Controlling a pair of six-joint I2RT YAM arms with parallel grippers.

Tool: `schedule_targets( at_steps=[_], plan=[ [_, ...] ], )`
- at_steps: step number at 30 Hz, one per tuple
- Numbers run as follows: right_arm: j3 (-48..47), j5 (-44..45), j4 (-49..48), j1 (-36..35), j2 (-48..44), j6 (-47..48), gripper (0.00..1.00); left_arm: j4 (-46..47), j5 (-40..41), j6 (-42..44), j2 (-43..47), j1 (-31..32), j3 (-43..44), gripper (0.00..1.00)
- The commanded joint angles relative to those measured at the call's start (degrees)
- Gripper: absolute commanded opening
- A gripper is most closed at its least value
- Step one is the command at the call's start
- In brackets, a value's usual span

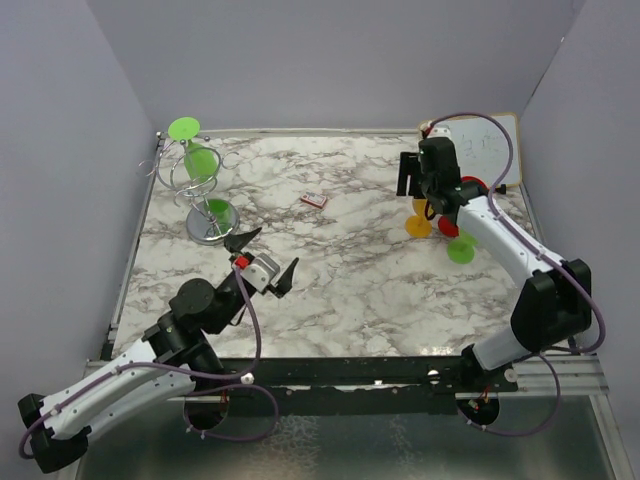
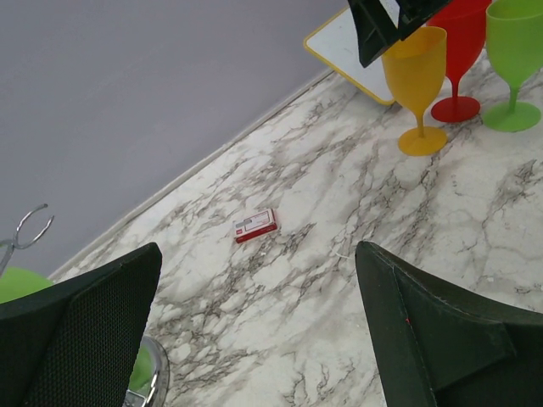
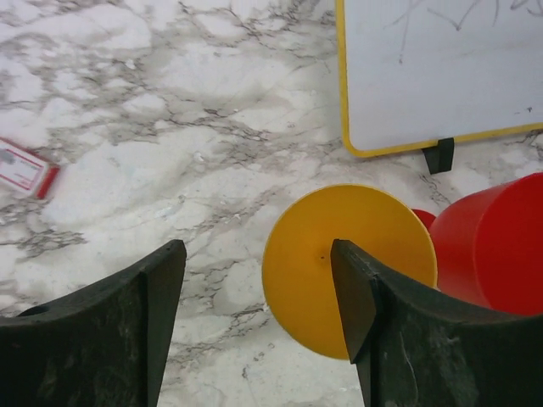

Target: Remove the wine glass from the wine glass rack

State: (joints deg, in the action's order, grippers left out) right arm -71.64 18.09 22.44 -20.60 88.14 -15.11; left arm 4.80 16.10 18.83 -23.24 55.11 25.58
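Observation:
The wine glass rack (image 1: pixel 200 190), thin silver wire on a round base, stands at the back left. A green wine glass (image 1: pixel 202 162) hangs upside down in it, foot uppermost. More green shows low by the rack's base (image 1: pixel 215 208). In the left wrist view a rack loop (image 2: pixel 30 225) and a bit of green glass (image 2: pixel 19 284) show at the left edge. My left gripper (image 1: pixel 266 255) (image 2: pixel 259 250) is open and empty, to the right of the rack. Far right, my right gripper (image 1: pixel 416 188) (image 3: pixel 257 254) is open above an upright yellow wine glass (image 3: pixel 322 263) (image 2: pixel 416 76).
A red wine glass (image 1: pixel 470 185) (image 2: pixel 462 42) and a green one (image 1: pixel 461 250) (image 2: pixel 517 51) stand beside the yellow glass. A yellow-framed white board (image 1: pixel 490 148) (image 3: pixel 433 68) leans at the back right. A small red and white box (image 1: pixel 314 200) (image 2: pixel 255 225) lies mid-table.

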Motion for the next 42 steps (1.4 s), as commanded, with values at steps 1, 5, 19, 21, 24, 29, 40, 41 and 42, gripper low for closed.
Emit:
schedule_targets(
  at_steps=[1, 5, 19, 21, 24, 29, 40, 41, 42],
  plan=[
    [-2.64, -6.01, 1.0, 0.21, -7.58, 1.46, 0.73, 0.24, 1.79, -2.4, -4.97, -1.03, 5.37, 0.99],
    [2.01, -19.63, -2.48, 0.25, -16.25, 1.73, 0.78, 0.97, 3.52, -5.5, -12.07, -1.35, 10.82, 0.99],
    [13.13, -39.06, -9.3, 0.24, -30.84, 0.07, 0.85, -2.99, -11.01, -18.64, -44.66, -19.22, 47.19, 0.99],
    [13.39, -41.3, -9.9, 0.21, -30.59, -0.49, 0.85, -3.65, -16.07, -24.18, -47.98, -26.07, 51.73, 0.99],
    [14.15, -43.05, -10.68, 0.25, -30.52, -1.15, 0.85, -2.86, -23.63, -33.17, -51.55, -36.38, 57.63, 0.98],
    [15.45, -45.66, -12.2, 0.22, -30.9, -2.1, 0.85, -1.75, -29.64, -49.43, -55.74, -53.89, 62.18, 0.97],
    [15.6, -47.87, -13.03, 0.23, -30.09, -2.77, 0.85, -5.76, -30.42, -69.76, -61.7, -72.49, 60.13, 0.95],
    [15.64, -47.91, -13.14, 0.27, -29.94, -2.77, 0.85, -5.95, -30.18, -69.83, -62.11, -72.85, 60.3, 0.95],
    [15.65, -48.08, -13.12, 0.22, -29.77, -2.78, 0.85, -6.29, -29.86, -69.67, -62.64, -73.08, 60.59, 0.94]
  ],
)
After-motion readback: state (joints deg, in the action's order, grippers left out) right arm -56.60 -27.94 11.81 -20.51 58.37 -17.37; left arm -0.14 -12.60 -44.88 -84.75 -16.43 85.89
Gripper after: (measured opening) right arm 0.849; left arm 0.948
